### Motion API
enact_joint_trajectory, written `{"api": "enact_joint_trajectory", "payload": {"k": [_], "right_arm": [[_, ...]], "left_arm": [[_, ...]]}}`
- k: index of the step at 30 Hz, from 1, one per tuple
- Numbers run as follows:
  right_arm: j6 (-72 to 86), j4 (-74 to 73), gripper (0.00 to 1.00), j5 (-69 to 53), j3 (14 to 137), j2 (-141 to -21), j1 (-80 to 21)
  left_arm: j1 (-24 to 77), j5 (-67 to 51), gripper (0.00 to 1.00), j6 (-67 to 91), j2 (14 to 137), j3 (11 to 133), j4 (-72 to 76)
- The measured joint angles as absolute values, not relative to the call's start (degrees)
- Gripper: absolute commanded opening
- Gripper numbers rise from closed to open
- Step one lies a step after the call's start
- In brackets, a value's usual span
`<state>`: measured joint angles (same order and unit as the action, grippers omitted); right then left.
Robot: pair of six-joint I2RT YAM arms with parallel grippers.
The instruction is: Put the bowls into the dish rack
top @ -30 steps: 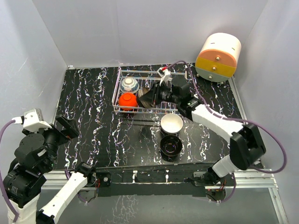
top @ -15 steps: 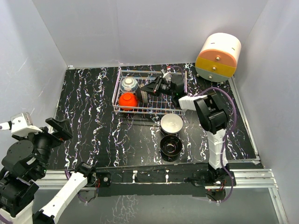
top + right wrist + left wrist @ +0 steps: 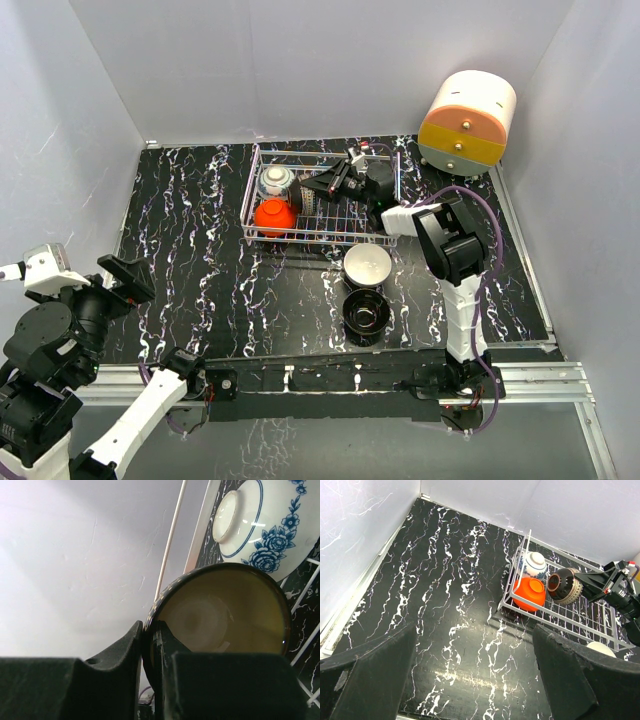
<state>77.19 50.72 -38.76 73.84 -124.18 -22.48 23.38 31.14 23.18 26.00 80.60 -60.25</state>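
Observation:
The white wire dish rack [image 3: 322,240] holds a blue-and-white bowl [image 3: 276,181] and a red bowl [image 3: 273,216] at its left end. My right gripper [image 3: 327,190] is shut on the rim of the tan-beige bowl [image 3: 309,203], held on its side over the rack floor beside those two. In the right wrist view one finger is inside the tan bowl [image 3: 225,615] and one outside, with the blue-and-white bowl [image 3: 260,525] just beyond. A white bowl [image 3: 367,265] and a black bowl [image 3: 366,313] stand on the table in front of the rack. My left gripper [image 3: 475,635] is open and empty, high at the near left.
A cream-and-orange round drawer unit [image 3: 466,122] stands at the back right corner. White walls enclose the black marbled table [image 3: 190,220] on three sides. The right half of the rack floor [image 3: 580,615] is bare grid.
My right arm has folded in and carried the tan bowl a little left and back over the rack. My left arm has moved only slightly to the left.

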Motion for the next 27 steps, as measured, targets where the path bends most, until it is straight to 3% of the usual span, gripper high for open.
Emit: {"api": "enact_joint_trajectory", "payload": {"k": [18, 27], "right_arm": [[81.3, 51.0, 0.13, -38.1, 73.8, -124.4, -20.6], [79.1, 45.2, 0.19, -36.1, 73.8, -124.3, -20.6]], "left_arm": [[23.4, 31.9, 0.97, 23.2, 26.0, 81.0, -60.5], [23.4, 31.9, 0.97, 23.2, 26.0, 81.0, -60.5]]}}
